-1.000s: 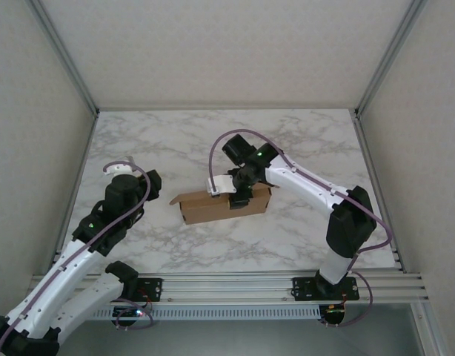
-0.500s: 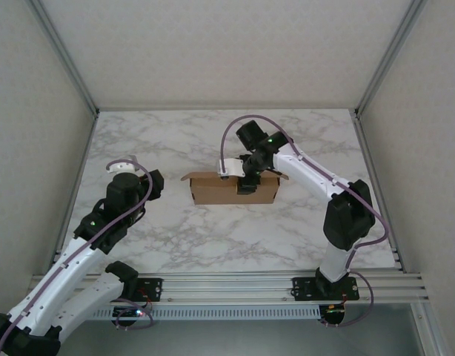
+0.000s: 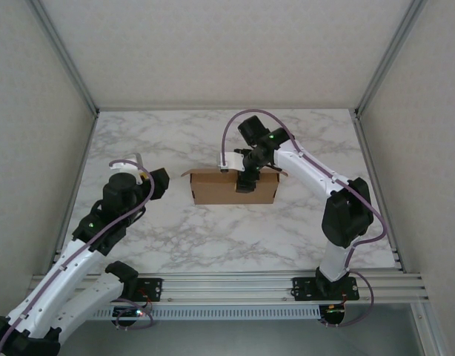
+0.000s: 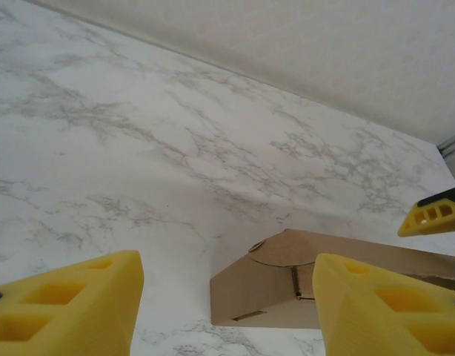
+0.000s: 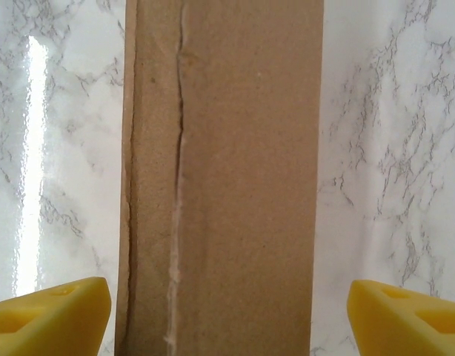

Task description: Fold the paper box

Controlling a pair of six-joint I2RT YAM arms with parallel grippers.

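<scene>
**While the box sits folded up, both hands stand open**

Although the right hand hangs directly over the box, it has no grip on it. Seen from its wrist, the two yellow pads stand wide, one on each side of the brown lid, with a strip of marble showing between each pad and the cardboard. My guess is that it straddles the box this way so it can either press the lid down or close on the long sides without having to line up again.

As for the box, it lies on the counter with its long side facing the arms. It looks closed into a shallow block, with a rough seam running along the lid. Small flap corners poke up at its far edge, so I would judge the tucking not quite finished.

Off the box's left end, and well apart from it, the left hand is open too, with nothing between its fingers. It points toward that end, where a rounded tab shows, likely waiting to steady or push it.
</scene>
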